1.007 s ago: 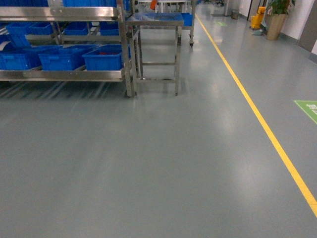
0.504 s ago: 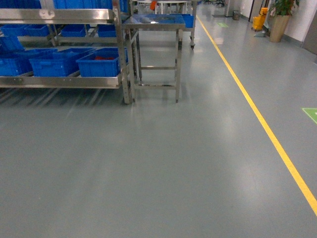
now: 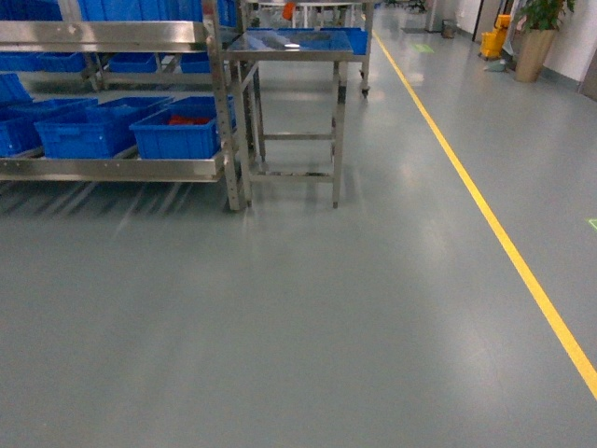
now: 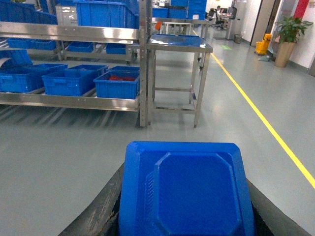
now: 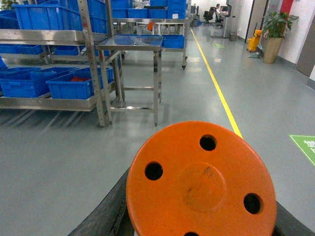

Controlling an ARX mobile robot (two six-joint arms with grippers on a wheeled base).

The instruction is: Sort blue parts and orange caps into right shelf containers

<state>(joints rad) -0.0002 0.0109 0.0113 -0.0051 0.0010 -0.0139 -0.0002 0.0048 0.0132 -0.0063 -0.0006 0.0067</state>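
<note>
In the left wrist view my left gripper (image 4: pixel 184 219) is shut on a blue part (image 4: pixel 184 191), a square moulded piece with cut corners, held between black fingers (image 4: pixel 98 214). My right gripper (image 5: pixel 197 223) is shut on an orange cap (image 5: pixel 202 182), a round disc with several holes. The right shelf containers, bright-blue crates (image 3: pixel 177 131), sit on the low level of a steel rack (image 3: pixel 112 168) ahead on the left. The rightmost crate (image 4: pixel 117 83) holds red-orange pieces. Neither gripper shows in the head view.
A steel table (image 3: pixel 294 42) with a bare top stands right of the rack post (image 3: pixel 224 112). A yellow floor line (image 3: pixel 494 233) runs along the right. A potted plant (image 3: pixel 536 37) stands far back right. Grey floor lies between me and the rack.
The rack, crates and table have slid lower and leftward in the head view and look nearer. The green floor mark has drifted almost off the right edge.
</note>
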